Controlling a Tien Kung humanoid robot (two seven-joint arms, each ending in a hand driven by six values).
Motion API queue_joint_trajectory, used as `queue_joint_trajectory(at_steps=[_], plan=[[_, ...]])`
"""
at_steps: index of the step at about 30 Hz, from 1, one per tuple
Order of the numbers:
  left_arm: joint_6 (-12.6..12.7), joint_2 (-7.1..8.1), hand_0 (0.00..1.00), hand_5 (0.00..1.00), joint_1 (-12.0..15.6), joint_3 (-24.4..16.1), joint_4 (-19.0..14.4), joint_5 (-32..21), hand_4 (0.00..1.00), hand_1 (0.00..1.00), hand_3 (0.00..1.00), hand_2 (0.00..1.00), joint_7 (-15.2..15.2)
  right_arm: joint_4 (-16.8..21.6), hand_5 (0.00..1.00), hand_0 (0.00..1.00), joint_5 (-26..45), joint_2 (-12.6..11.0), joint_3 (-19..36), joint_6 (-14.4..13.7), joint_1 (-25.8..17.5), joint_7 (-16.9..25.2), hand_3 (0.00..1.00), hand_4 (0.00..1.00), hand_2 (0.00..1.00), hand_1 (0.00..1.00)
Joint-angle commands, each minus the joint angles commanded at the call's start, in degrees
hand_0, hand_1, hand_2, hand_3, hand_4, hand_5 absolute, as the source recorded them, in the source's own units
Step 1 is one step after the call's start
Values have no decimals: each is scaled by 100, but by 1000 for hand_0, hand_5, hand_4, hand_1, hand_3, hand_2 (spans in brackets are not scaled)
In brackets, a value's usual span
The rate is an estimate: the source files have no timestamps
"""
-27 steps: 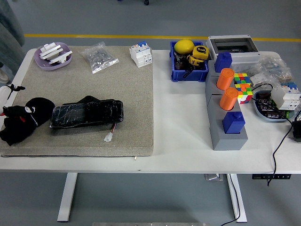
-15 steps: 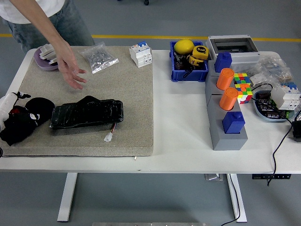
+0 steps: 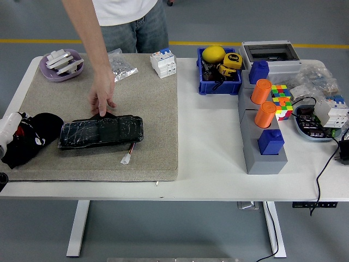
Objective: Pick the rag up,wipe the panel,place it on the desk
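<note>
Now, line by line:
Rag (image 3: 30, 142): black, bunched at the left edge of the frame on the mat (image 3: 158, 125), just beside the panel's left end.
Left hand (image 3: 8, 136): only partly in frame at the far left, touching the rag; whether its fingers are clenched on the cloth or released cannot be told.
Right hand: out of frame.
Panel (image 3: 101, 132): black, glossy, lying flat at the lower left of the mat, a wire with a white plug trailing from its lower right.
Person's hand (image 3: 102, 98): reaching down from the top, fingertips on the panel's upper edge, probably to steady or straighten it for wiping.
Bench (image 3: 212, 164): bare white surface right of the mat, a likely spot for setting the rag down.
</note>
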Motion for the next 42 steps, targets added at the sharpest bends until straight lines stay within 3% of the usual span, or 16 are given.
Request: queue_joint_trajectory(at_steps=[2, 3, 8, 9, 14, 15, 20, 21, 25, 30, 34, 37, 42], plan=[[78, -4, 344, 27, 1, 29, 11, 28, 591, 410, 583, 573, -7, 0, 584, 716, -23, -2, 22, -2, -3, -7, 629, 998, 630, 260], [103, -7, 260, 2, 2, 38, 12, 39, 285, 311, 539, 524, -10, 0, 585, 716, -22, -4, 16, -1, -5, -8, 627, 998, 630, 259], [255, -21, 260, 2, 7, 71, 20, 22, 285, 311, 539, 524, -48, 0, 585, 716, -39, -17, 25, -5, -13, -19, 627, 998, 630, 259], [273, -25, 231, 2, 7, 76, 28, 8, 245, 220, 503, 499, -49, 0, 585, 716, -52, -19, 37, -8, -12, -24, 628, 998, 630, 259], [337, -38, 231, 2, 21, 80, 57, -90, 245, 220, 503, 499, -63, 0, 585, 716, -69, -25, 51, -9, -13, -31, 628, 998, 630, 259], [362, -42, 206, 2, 29, 80, 58, -108, 209, 151, 454, 472, -73, 0, 585, 714, -67, -26, 49, -9, -16, -29, 630, 998, 629, 259], [510, -68, 206, 2, 63, 59, 80, -214, 209, 151, 454, 472, -87, 0, 585, 714, -91, -26, 63, -12, -26, -38, 630, 998, 629, 259], [542, -72, 182, 2, 69, 46, 77, -247, 149, 96, 400, 454, -95, 0, 584, 712, -89, -25, 61, -12, -27, -36, 629, 998, 629, 259], [689, -94, 182, 2, 119, -161, -30, -218, 149, 96, 400, 454, -91, 0, 584, 712, -71, -17, 53, -6, -30, -32, 629, 998, 629, 259], [704, -116, 180, 2, 338, -644, -634, -39, 156, 98, 394, 457, 109, 0, 585, 714, -83, -11, 85, -4, -30, -33, 629, 998, 629, 261], [808, -128, 180, 2, 657, -953, -1385, -172, 172, 92, 399, 462, 368, 0, 585, 714, -95, -17, 123, -4, -23, -26, 629, 998, 629, 261], [1034, -215, 180, 2, 930, -1111, -1868, -279, 172, 92, 399, 462, 593, 0, 585, 714, -102, -22, 134, 0, -22, -22, 629, 998, 629, 261], [1341, -414, 174, 2, 1284, -1139, -2291, -396, 177, 92, 400, 460, 743, 0, 583, 714, -135, -15, 181, 4, -33, -18, 629, 998, 629, 261]])
